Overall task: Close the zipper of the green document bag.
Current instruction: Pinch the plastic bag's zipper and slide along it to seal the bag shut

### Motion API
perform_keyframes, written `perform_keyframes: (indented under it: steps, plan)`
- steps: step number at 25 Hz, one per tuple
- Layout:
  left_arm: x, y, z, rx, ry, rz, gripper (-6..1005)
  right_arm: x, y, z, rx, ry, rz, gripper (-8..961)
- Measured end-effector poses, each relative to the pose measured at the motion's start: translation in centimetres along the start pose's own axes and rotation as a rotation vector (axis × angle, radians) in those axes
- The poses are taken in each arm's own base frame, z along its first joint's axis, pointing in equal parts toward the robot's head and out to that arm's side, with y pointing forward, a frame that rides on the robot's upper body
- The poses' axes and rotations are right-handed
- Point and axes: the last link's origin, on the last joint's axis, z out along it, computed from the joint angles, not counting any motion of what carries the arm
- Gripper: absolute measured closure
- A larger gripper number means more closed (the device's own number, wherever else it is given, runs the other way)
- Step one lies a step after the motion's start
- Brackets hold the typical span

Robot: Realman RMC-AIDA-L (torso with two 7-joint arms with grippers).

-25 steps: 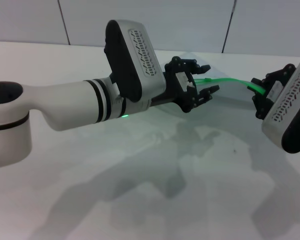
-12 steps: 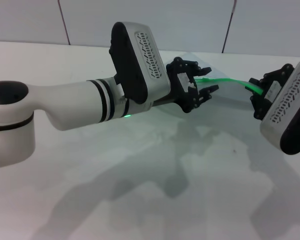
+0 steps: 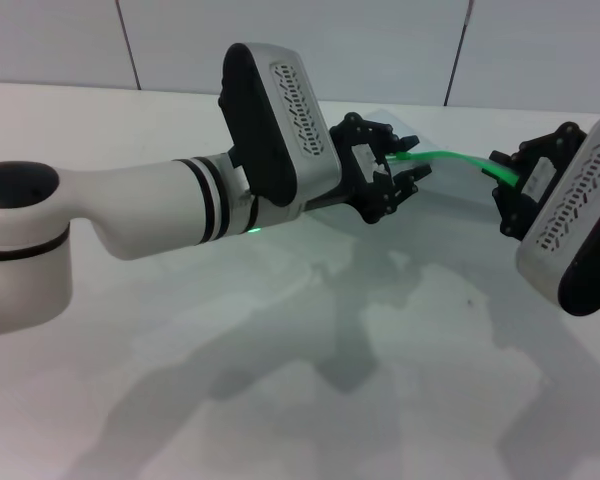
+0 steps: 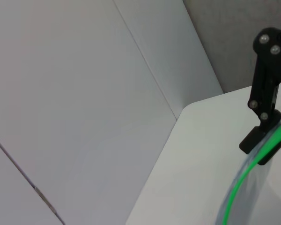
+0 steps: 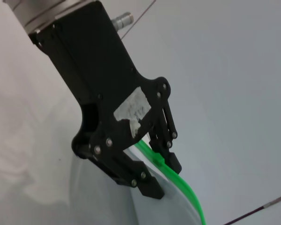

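The green document bag (image 3: 452, 188) hangs above the white table, stretched between my two grippers. Its zipper (image 3: 450, 157) runs as a bright green strip along the top edge. My left gripper (image 3: 410, 160) is at the strip's left end, open, with one finger on each side of it. In the right wrist view the left gripper (image 5: 162, 176) straddles the zipper (image 5: 185, 187), and a small green slider (image 5: 159, 160) sits beside one finger. My right gripper (image 3: 507, 185) is shut on the strip's right end. In the left wrist view the right gripper (image 4: 262, 150) clamps the zipper (image 4: 236, 187).
The white table (image 3: 280, 380) spreads under both arms, with their shadows on it. A panelled wall (image 3: 380, 50) stands just behind the bag. My left arm's thick white forearm (image 3: 150, 210) reaches across the left half of the head view.
My right gripper has risen a little and shifted left with the bag's end. My left gripper has edged along the strip, and its fingers stand slightly closer together.
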Motion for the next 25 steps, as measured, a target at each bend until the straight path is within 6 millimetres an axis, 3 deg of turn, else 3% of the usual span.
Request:
perform_keyframes:
  steps: [13, 25]
  plan:
    - [0.09, 0.27, 0.10, -0.004, 0.004, -0.009, 815, 0.63, -0.09, 0.14, 0.003, 0.020, 0.002, 896]
    - [-0.23, 0.37, -0.08, 0.000, -0.003, -0.010, 870, 0.79, -0.14, 0.19, 0.004, 0.025, 0.003, 894]
